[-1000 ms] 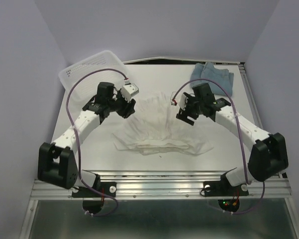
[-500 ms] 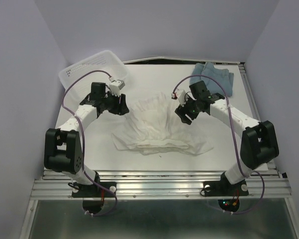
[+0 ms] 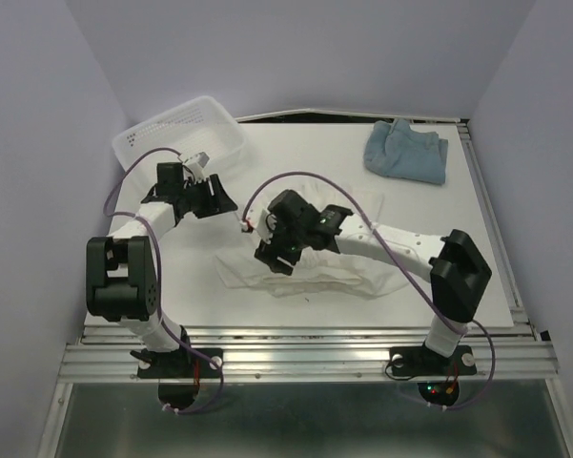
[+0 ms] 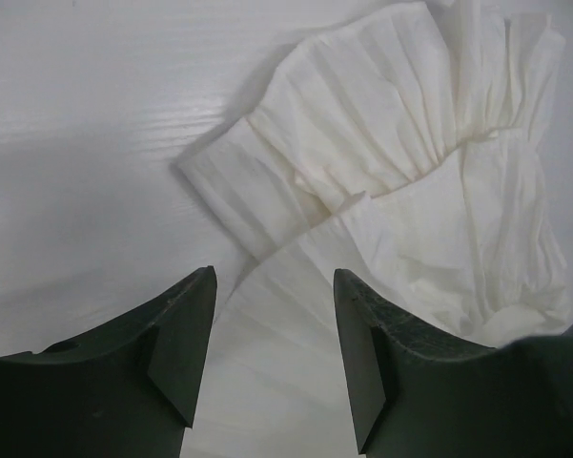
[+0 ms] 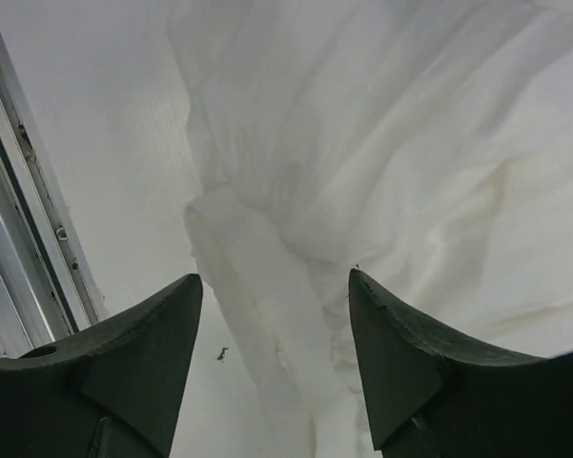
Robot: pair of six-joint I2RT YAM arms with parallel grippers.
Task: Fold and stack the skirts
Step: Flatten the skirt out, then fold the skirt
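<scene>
Both tools wide, nothing gripped; white skirt [image 3: 348, 277] mid-surface, blue-grey skirt [image 3: 407, 151] upper right.

Top view: the white skirt lies crumpled and partly doubled over at centre frame, ruffled tiers bunched along its upper edge. The right tool [image 3: 272, 258] sits over the skirt's left half, its arm crossing the cloth from the right. The left tool [image 3: 219, 198] is at centre left, off the skirt's upper-left edge and just below the mesh basket [image 3: 176, 129] in the upper left. The blue-grey skirt sits folded on the surface [image 3: 296, 153], well apart from the white one. Left wrist view: left tool [image 4: 272, 286] fingers apart, pleated hem of the white skirt [image 4: 400, 172] below and ahead. Right wrist view: right tool [image 5: 272, 286] fingers apart above a fold ridge of the white skirt [image 5: 381, 143]; whether the tips touch the cloth I can't tell.
</scene>
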